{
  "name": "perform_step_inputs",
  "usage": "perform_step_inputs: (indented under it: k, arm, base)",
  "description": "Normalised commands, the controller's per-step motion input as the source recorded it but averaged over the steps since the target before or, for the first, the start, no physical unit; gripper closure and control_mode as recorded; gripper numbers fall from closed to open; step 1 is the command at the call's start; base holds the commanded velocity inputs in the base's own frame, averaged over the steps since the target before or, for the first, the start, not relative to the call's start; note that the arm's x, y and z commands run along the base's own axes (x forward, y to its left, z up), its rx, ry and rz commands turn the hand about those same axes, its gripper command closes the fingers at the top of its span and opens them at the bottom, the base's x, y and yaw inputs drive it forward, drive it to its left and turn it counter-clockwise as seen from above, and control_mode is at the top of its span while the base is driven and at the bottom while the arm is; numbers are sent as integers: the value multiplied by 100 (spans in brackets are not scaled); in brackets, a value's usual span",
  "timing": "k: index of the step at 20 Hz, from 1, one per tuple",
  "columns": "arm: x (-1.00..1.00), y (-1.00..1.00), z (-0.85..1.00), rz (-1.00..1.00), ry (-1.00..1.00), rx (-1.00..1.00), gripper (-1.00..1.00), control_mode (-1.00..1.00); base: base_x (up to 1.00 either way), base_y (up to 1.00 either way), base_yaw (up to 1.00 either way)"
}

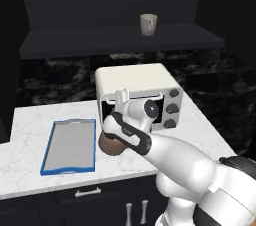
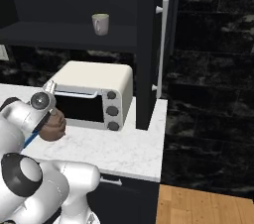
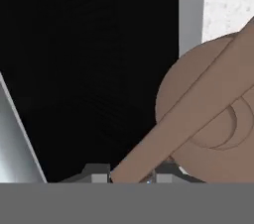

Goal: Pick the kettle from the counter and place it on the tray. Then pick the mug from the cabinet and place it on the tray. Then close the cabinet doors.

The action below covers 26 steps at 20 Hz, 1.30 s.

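Observation:
The brown kettle [image 1: 111,145] stands on the white counter [image 1: 30,120], just right of the blue-rimmed tray [image 1: 47,152]. My hand hangs right over it and hides most of it. In the hand view my gripper [image 3: 131,177] has its two tips pressed against either side of the kettle's arched handle [image 3: 198,104], above the round lid. From the right the kettle [image 2: 52,128] peeks out beside my wrist. The beige mug [image 1: 148,24] sits on the shelf of the open dark cabinet [image 1: 100,37]. Both cabinet doors stand open, the right one's silver bar handle [image 2: 162,44] facing out.
A cream toaster oven [image 1: 145,87] stands on the counter directly behind the kettle and my hand. The open right door reaches down to the counter's back right corner. The counter ends at the right, with wooden floor [image 2: 198,203] below.

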Motion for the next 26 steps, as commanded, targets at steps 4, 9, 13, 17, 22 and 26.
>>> perform_step_inputs:
  k: [4, 9, 13, 17, 22, 26]
  arm:
    - [-61, -4, 0, -10, 20, -17, 100, -100]
    - [-51, 0, 24, -7, 20, -24, 100, -100]
    - [-19, 21, 78, -2, 9, -29, 100, -100]
    - [-16, 34, 77, 1, 1, -30, 100, -100]
    - [-2, 55, 20, 24, 19, -23, 100, -100]
    - [-1, 29, -8, 21, 22, -11, 100, -100]
  base:
    - [0, 0, 0]
    - [0, 0, 0]
    - [0, 0, 0]
    - [0, 0, 0]
    - [0, 0, 0]
    - [0, 0, 0]
